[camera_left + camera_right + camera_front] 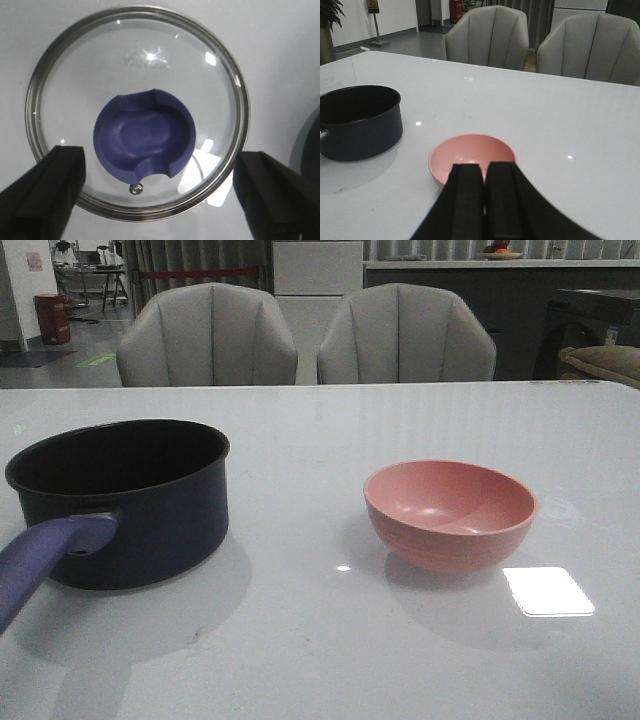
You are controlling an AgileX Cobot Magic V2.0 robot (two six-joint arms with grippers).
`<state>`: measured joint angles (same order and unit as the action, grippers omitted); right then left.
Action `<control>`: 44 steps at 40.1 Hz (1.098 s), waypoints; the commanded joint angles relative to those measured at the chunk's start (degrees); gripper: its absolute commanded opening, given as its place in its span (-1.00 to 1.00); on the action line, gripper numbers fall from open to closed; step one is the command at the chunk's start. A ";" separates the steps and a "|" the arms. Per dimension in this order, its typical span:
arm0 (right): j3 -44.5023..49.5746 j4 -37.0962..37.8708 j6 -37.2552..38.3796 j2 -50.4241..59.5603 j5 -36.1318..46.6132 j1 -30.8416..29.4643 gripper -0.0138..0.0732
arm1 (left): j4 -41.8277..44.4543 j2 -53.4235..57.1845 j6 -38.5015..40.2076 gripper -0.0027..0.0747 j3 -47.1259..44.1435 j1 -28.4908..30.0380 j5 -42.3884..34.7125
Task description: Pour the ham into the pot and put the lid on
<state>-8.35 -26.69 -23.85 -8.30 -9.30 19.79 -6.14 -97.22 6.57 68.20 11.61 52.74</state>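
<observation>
Toward the table's (420, 420) left edge, the uncovered pot (125, 502); pink bowl (450, 513) right of centre.
Above the lid (137, 110), lying flat on the table, the left pincer (160, 192) hangs spread, apparently ready for its knob. The right pincer (485, 200), pressed together, sits just before the bowl; no ham shows.

We look straight down on the lid (135, 112), which lies flat on the pale surface (280, 45). Its glass is clear, with a thin metal rim around it. The purple-blue knob (144, 137) sits a little toward 6 o'clock from the middle of the lid. The left tool (159, 192) is spread wide: one dark finger (45, 190) is at 8 o'clock of the lid, the other at 4 o'clock, both over its rim. A dark curved edge shows at 3 o'clock.
</observation>
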 commanded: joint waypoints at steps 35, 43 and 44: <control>-1.52 -0.30 -0.26 -0.48 4.19 -0.06 -0.34 | 1.45 -6.76 2.17 0.69 5.97 0.05 -0.61; -1.52 -0.30 -0.26 -0.48 4.19 -0.06 -0.34 | 1.45 -7.94 2.17 0.53 6.19 0.05 0.36; -1.52 -0.30 -0.26 -0.48 4.19 -0.06 -0.34 | 1.45 -7.95 2.17 0.47 6.19 0.05 0.36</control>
<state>-8.35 -26.69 -23.85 -8.30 -9.30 19.79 -4.46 -107.27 8.05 72.75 11.61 52.95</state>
